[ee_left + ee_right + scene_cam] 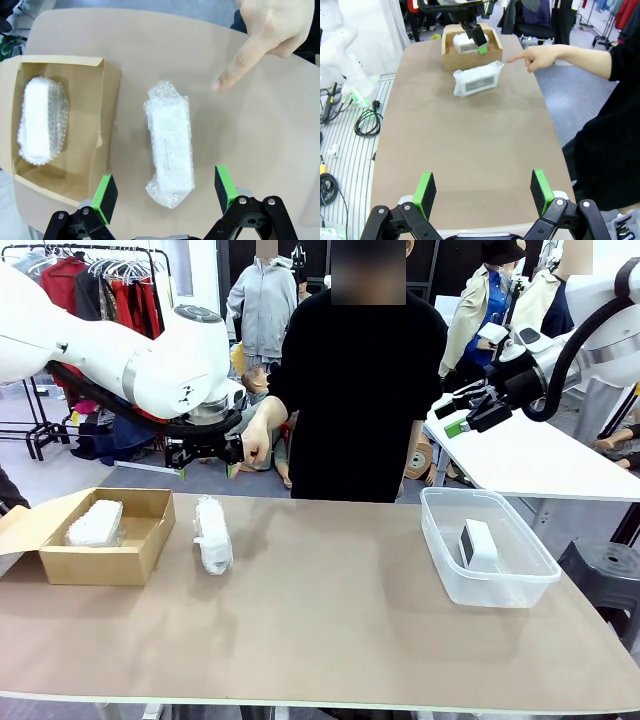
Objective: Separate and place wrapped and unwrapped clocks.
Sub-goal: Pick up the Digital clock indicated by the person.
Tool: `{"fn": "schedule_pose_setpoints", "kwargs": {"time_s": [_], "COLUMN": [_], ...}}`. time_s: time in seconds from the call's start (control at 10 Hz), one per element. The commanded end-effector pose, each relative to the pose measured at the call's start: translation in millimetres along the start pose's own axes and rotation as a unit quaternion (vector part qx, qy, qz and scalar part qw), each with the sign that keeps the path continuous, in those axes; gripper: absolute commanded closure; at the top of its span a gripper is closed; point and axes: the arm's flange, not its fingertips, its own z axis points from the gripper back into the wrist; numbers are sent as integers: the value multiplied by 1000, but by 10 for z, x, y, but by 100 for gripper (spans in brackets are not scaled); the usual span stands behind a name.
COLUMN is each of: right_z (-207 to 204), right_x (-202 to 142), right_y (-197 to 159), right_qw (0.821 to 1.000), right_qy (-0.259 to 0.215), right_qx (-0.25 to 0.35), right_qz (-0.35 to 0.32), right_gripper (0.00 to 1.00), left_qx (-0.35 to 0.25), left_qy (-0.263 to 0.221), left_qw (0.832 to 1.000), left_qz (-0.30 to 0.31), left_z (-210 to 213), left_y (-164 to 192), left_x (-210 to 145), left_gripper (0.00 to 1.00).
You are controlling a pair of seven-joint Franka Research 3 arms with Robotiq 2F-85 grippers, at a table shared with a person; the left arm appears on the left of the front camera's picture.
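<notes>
Bubble-wrapped clock (170, 150), the slimmer bundle, lies flat on the bare tabletop (330, 620) near its far edge, left of the middle. Just beside it, at the left edge, the open cardboard box (150, 540) holds the fatter wrapped bundle (95, 525). Over by the right edge, the bare white clock (477, 543) stands inside the clear plastic tub (500, 590). Left pincer (206, 470) hovers above the slimmer bundle, jaws spread wide, gripping nothing. The person's hand (270, 30) points a finger down at the tabletop beside the slimmer bundle. Right pincer (483, 186) hangs high off the right side, wide open and empty.
</notes>
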Motion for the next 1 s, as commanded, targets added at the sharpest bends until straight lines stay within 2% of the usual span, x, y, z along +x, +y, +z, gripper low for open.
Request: {"fn": "schedule_pose_setpoints", "kwargs": {"time_s": [0.0,0.3,0.4,0.7,0.9], "right_z": [12,12,12,12,12], "right_x": [19,19,19,19,19], "right_y": [1,1,1,1,1], "right_qw": [1000,1000,1000,1000,1000], "right_qy": [0,0,0,0,0], "right_qx": [-2,-2,-2,-2,-2], "right_qz": [2,2,2,2,2], "right_gripper": [0,0,0,0,0], "left_qx": [6,1,4,-2,-22], "left_qy": [-2,1,41,78,104], "left_qw": [1000,1000,999,994,992], "left_qz": [-3,0,34,80,75], "left_z": [8,-2,-61,-254,-439], "left_y": [15,2,57,87,143], "left_x": [7,-2,18,-17,-52], "left_gripper": [0,0,0,0,0]}}
